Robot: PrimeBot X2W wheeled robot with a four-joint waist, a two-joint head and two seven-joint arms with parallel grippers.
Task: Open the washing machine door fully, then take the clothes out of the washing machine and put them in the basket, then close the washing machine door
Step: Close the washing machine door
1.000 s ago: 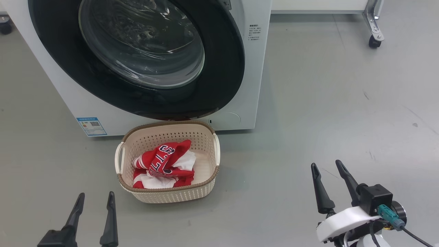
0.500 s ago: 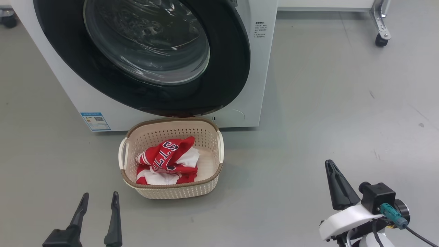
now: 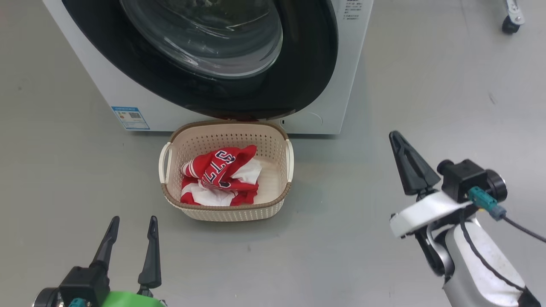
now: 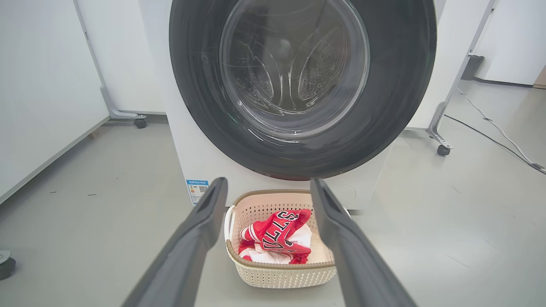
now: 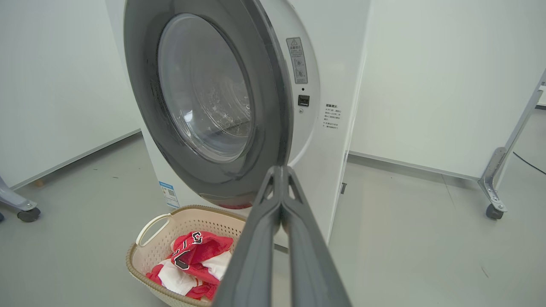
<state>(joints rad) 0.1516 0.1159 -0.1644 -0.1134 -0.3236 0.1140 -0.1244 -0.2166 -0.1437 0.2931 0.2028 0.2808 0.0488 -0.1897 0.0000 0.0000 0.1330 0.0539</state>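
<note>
The washing machine (image 3: 354, 76) stands white at the top of the head view. The washing machine door (image 3: 311, 64), black-rimmed with a glass bowl, stands slightly ajar, its thick right edge (image 5: 273, 106) off the front panel. Below the door, the cream basket (image 3: 230, 212) holds the clothes (image 3: 222, 177), red and white. My left gripper (image 3: 133, 219) is open and empty, well above the floor in front of the basket's left. My right gripper (image 3: 393, 135) is shut on nothing, raised to the right of the basket. The left wrist view looks between the open fingers (image 4: 204, 221) at the basket (image 4: 281, 273).
Grey floor lies all around. A wheeled frame's caster (image 3: 509, 23) stands at the far right behind the machine, another caster (image 4: 139, 123) at the left. A cable (image 4: 490, 123) runs along the floor on the right. White wall panels stand behind.
My right gripper has shut its fingers and risen higher beside the basket. The head camera has shifted, so the whole picture has slid; basket, clothes and door keep their places.
</note>
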